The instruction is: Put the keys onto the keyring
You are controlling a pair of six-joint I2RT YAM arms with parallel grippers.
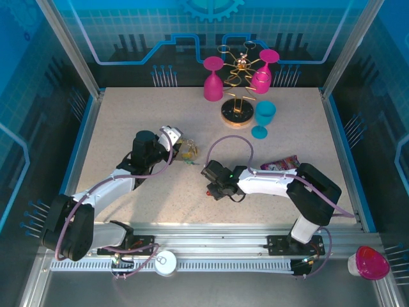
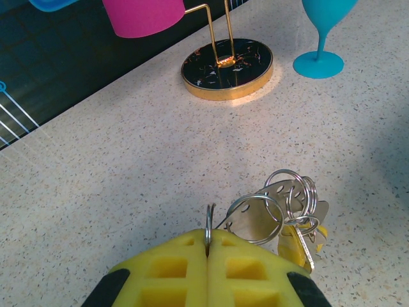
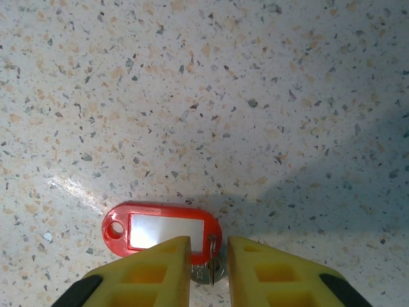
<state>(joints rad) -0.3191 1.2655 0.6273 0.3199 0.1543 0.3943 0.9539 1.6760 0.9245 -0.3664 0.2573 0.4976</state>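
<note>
Left gripper (image 2: 208, 242), bottom centre of its wrist view, is clenched: the yellow pads are pressed flat together, and the thin silver keyring (image 2: 209, 220) stands on edge out of the seam. Just right of it the keys (image 2: 284, 208) hang in a bunch above the speckled table (image 2: 128, 179), rings tangled over a yellow tag (image 2: 299, 242). I can't tell whether the bunch hooks onto the pinched ring. Across the top of that view are the gold-rimmed rack base (image 2: 227, 67), a teal glass (image 2: 319, 38) at upper right and a pink glass (image 2: 142, 14) at upper left.

Right gripper (image 3: 209, 249), bottom edge of its own view, is partly open. Its fingers are parted, with a small metal ring (image 3: 211, 265) standing in the gap. The red key tag (image 3: 160, 229) lies flat just ahead, at lower left. From overhead, a purple packet (image 1: 280, 164) lies right of centre.
</note>
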